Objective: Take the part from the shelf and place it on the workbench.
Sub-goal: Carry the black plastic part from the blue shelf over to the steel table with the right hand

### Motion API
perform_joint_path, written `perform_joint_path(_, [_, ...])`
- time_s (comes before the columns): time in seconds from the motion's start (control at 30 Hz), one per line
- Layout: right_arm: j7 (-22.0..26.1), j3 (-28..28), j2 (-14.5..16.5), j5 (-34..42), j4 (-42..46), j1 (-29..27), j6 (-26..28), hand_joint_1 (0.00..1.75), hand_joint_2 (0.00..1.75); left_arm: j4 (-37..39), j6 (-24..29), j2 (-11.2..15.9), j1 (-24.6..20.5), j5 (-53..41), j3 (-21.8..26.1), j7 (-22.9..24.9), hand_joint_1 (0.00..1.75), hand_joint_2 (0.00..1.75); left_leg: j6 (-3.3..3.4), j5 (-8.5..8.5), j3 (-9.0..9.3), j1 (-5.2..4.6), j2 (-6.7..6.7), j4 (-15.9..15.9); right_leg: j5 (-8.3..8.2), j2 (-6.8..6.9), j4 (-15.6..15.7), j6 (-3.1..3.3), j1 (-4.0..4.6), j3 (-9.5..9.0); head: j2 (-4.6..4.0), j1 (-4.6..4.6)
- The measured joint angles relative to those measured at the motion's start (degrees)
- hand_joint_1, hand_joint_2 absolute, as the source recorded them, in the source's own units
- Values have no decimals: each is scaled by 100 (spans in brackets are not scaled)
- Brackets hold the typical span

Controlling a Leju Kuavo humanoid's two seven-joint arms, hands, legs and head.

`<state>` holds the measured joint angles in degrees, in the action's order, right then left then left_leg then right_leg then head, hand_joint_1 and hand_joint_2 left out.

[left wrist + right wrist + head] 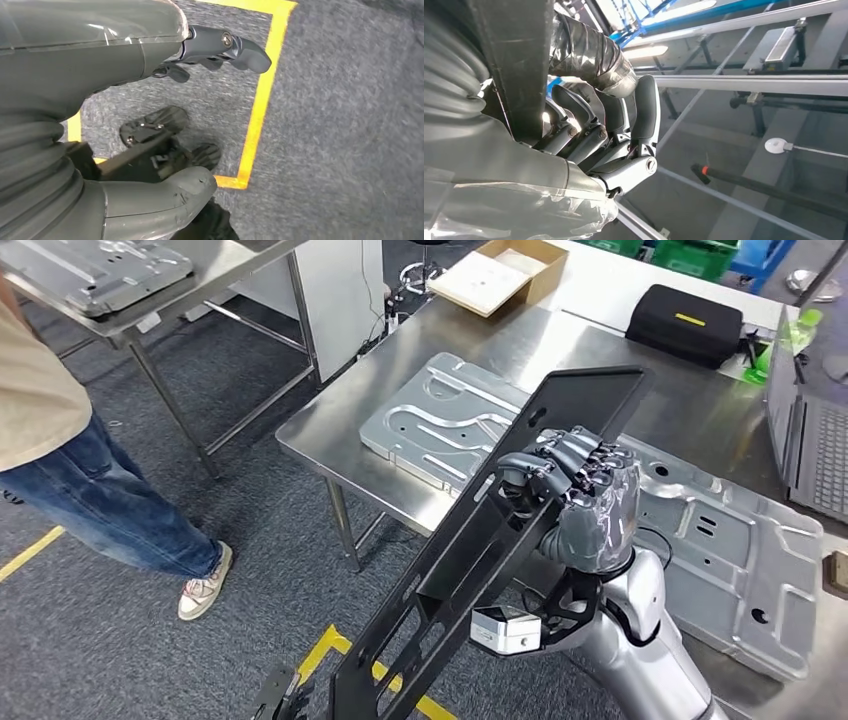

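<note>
The part (pixel 480 540) is a long, flat black metal frame with cut-outs. My right hand (pixel 580 490) grips it near its upper half, fingers wrapped over one edge. It hangs tilted, its top end over the steel workbench (pixel 330 435) and its lower end down past the bench's front edge. In the right wrist view the part (pixel 516 65) is a dark bar crossing my right hand (pixel 589 140), whose fingers curl around it. My left hand (pixel 75 75) hangs over the carpet floor with thumb and fingers apart, holding nothing.
One silver stamped panel lies on the workbench. Behind it are a cardboard box (pixel 500 275), a black case (pixel 685 325) and a laptop (pixel 815 440). A person (pixel 90 480) stands at the left beside another steel table (pixel 130 315). Yellow tape (pixel 260 100) marks the floor.
</note>
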<state>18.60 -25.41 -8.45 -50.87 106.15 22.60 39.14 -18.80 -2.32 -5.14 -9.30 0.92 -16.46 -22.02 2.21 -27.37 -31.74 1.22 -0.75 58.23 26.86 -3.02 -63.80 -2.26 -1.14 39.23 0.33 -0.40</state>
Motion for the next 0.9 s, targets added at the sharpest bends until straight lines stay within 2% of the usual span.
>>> perform_joint_path(0.03, [0, 1, 1, 1, -1, 1, 0, 175, 175, 0, -1, 2, 7, 0, 0, -2, 0, 175, 18, 7, -11, -15, 77, -4, 202, 158, -364, -15, 6, 161, 0, 1])
perform_joint_path(0.07, [-1, 2, 1, 2, -3, -4, -1, 175, 175, 0, -1, 4, 18, 0, 0, -2, 0, 175, 28, 10, -25, -29, 159, -3, 379, 234, -750, -29, 1, 329, 0, -1])
perform_joint_path(0.1, [-1, 2, 2, 3, -7, -10, -1, 175, 175, 1, -1, 7, 28, 0, 0, -2, 0, 175, 30, 11, -38, -39, 241, 1, 475, 262, -1029, -38, -5, 443, 0, 0])
perform_joint_path(0.13, [-2, 2, 1, 3, -14, -17, -2, 175, 175, 1, 0, 10, 33, 0, 0, -2, 0, 175, 31, 11, -45, -46, 320, 3, 467, 278, -1117, -40, -10, 459, 0, -1])
perform_joint_path(0.17, [-2, 2, -1, 4, -21, -20, -1, 175, 175, 2, 0, 10, 33, 0, 0, -2, 0, 175, 29, 9, -47, -51, 396, 6, 357, 299, -970, -34, -11, 352, 0, 0])
perform_joint_path(0.2, [-2, 2, -2, 4, -27, -21, -1, 175, 175, 2, -1, 10, 29, 0, 0, -2, 0, 175, 22, 5, -41, -56, 466, 8, 185, 359, -625, -16, -7, 141, 0, 0])
perform_joint_path(0.27, [-2, 4, -3, 7, -32, -17, 2, 175, 175, 1, -5, 9, 17, 3, 0, -4, 0, 175, -11, -16, -29, -87, 587, 18, -55, 617, 134, 48, 45, -284, 0, -2])
perform_joint_path(0.3, [-3, 6, -2, 8, -33, -15, 2, 175, 175, 1, -7, 10, 11, 4, 0, -6, 0, 175, -33, -27, -25, -106, 642, 23, -98, 710, 353, 84, 75, -390, 0, -3])
perform_joint_path(0.33, [-4, 7, -2, 10, -34, -16, 3, 175, 175, 2, -9, 12, 7, 6, 0, -8, 0, 175, -54, -36, -21, -125, 697, 26, -89, 746, 435, 113, 102, -412, 0, -4])
perform_joint_path(0.4, [-7, 11, -7, 11, -37, -24, 3, 175, 175, 2, -12, 12, -1, 6, 0, -9, 0, 175, -106, -60, -9, -134, 797, 28, -113, 617, 455, 173, 104, -393, 0, -4])
perform_joint_path(0.43, [-8, 14, -10, 11, -37, -28, 3, 175, 175, 1, -12, 13, -6, 6, 0, -9, 0, 175, -136, -92, -7, -123, 771, 49, -127, 558, 471, 201, 92, -395, 0, -4])
perform_joint_path(0.47, [-9, 16, -12, 11, -39, -25, 3, 175, 175, 1, -13, 14, -9, 6, 0, -10, 0, 175, -168, -188, -44, -108, 639, 163, -145, 493, 489, 234, 73, -396, 0, -4])
perform_joint_path(0.5, [-9, 17, -9, 11, -43, -21, 3, 175, 175, 1, -13, 18, -7, 6, 0, -10, 0, 175, -193, -339, -133, -91, 468, 383, -161, 430, 503, 262, 54, -399, 0, -5])
perform_joint_path(0.57, [-9, 17, -4, 11, -58, -16, 3, 175, 175, 3, -13, 30, 13, 6, 0, -10, 0, 175, -217, -697, -430, -75, 182, 1063, -174, 284, 503, 290, 51, -385, 0, -5])
perform_joint_path(0.6, [-11, 17, -3, 12, -69, -20, 3, 175, 175, 5, -14, 35, 27, 6, 0, -10, 0, 175, -219, -793, -570, -75, 151, 1355, -177, 207, 496, 297, 54, -378, 0, -4])
perform_joint_path(0.63, [-16, 17, -3, 14, -80, -26, 3, 175, 175, 6, -16, 38, 36, 6, 0, -10, 0, 175, -216, -779, -639, -74, 137, 1485, -179, 124, 486, 298, 56, -373, 0, -4])
perform_joint_path(0.67, [-23, 17, -3, 17, -88, -31, 3, 175, 175, 7, -19, 39, 40, 6, 0, -11, 0, 175, -207, -657, -618, -73, 126, 1418, -179, 41, 473, 298, 56, -370, 0, -5])
perform_joint_path(0.73, [-43, 19, -3, 28, -93, -40, -1, 175, 175, 7, -27, 44, 35, 6, 0, -12, 0, 175, -172, -254, -360, -68, 73, 813, -174, -80, 441, 289, 50, -365, 0, -4])
perform_joint_path(0.77, [-63, 22, -3, 37, -96, -39, -17, 175, 175, 7, -29, 47, 28, 7, 0, -13, 0, 175, -156, -115, -228, -67, 26, 492, -172, -129, 415, 274, 57, -351, 0, -4])
perform_joint_path(0.83, [-158, 37, -3, 80, -109, -43, -113, 175, 175, 7, -27, 50, 12, 14, 0, -18, 0, 175, -117, -46, -112, -73, -47, 178, -187, -196, 390, 221, 57, -302, 0, -4])
perform_joint_path(0.9, [-317, 85, -2, 175, -138, -63, -269, 175, 175, 7, -14, 48, 7, 27, 0, -28, 0, 175, -58, -30, -112, -81, -50, 133, -217, -223, 400, 152, 48, -267, 0, -4])
